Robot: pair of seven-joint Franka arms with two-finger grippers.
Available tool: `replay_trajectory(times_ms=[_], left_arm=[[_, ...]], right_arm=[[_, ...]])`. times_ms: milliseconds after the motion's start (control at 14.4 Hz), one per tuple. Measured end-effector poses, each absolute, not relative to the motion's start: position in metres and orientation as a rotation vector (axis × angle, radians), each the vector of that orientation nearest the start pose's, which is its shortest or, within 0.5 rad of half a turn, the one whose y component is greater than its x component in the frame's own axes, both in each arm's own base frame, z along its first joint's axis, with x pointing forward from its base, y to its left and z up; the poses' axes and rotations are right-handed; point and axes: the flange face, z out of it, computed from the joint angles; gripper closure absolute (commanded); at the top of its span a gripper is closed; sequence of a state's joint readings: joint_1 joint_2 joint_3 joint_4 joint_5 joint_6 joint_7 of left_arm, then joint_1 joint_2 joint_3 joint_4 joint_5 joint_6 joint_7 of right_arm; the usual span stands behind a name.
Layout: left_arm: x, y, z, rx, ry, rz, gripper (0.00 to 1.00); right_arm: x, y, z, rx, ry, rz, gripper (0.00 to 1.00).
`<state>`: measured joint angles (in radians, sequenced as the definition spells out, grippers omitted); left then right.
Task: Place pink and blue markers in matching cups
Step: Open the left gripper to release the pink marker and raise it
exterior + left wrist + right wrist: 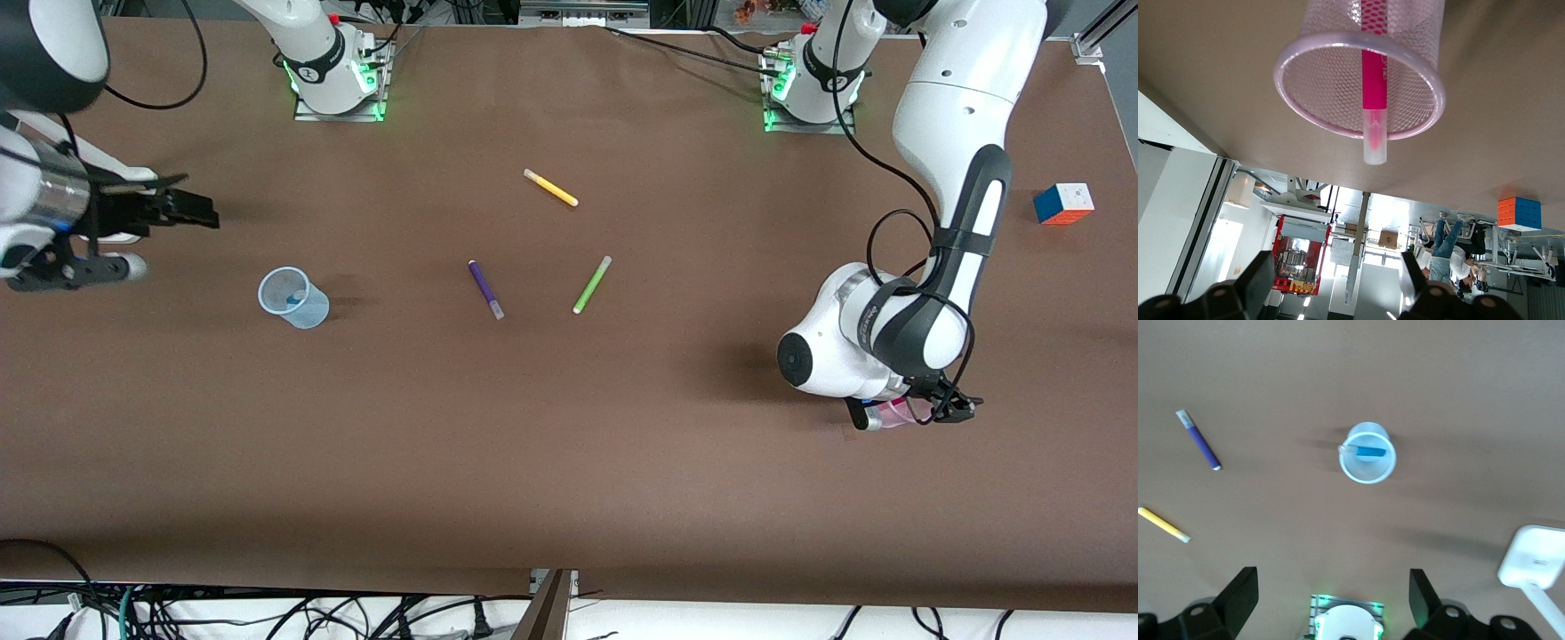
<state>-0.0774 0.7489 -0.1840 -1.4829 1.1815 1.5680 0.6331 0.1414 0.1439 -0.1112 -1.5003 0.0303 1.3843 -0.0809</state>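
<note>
1. Blue cup (pixel 293 299): pale blue translucent tumbler, upright on the table toward the right arm's end.
2. Blue marker (pixel 1368 452): bright blue, lying slanted inside the blue cup, its pale cap end against the rim.
3. Pink cup (pixel 1361 80): pale pink translucent tumbler with a mesh-like texture, upright toward the left arm's end, mostly hidden under the arm in the front view.
4. Pink marker (pixel 1373 87): magenta, standing in the pink cup, its pale cap projecting past the rim.
</note>
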Motion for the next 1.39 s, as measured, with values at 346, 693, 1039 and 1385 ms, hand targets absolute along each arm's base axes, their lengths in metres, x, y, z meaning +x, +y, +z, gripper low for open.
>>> replay_trajectory(times_ms=[346, 693, 1039, 1385], left_arm=[[0.675, -0.064, 0.283, -1.976, 1.177, 0.799, 0.0], [0.657, -0.086, 0.328, -2.415, 0.77, 0.68, 0.0], [0.659, -0.11, 0.382, -2.731, 0.412, 0.531, 0.0], [0.666, -0.117, 0.492, -2.88, 0.258, 0.249, 0.0]], right_arm=[[0.537, -0.022, 0.617, -3.121, -0.061, 0.264, 0.0], [0.525, -0.034, 0.625, -3.145, -0.032, 0.248, 0.0], [0.523, 0.004, 0.625, -3.176, 0.055, 0.286, 0.0], [0.523, -0.001, 0.629, -3.181, 0.1, 0.305, 0.0]])
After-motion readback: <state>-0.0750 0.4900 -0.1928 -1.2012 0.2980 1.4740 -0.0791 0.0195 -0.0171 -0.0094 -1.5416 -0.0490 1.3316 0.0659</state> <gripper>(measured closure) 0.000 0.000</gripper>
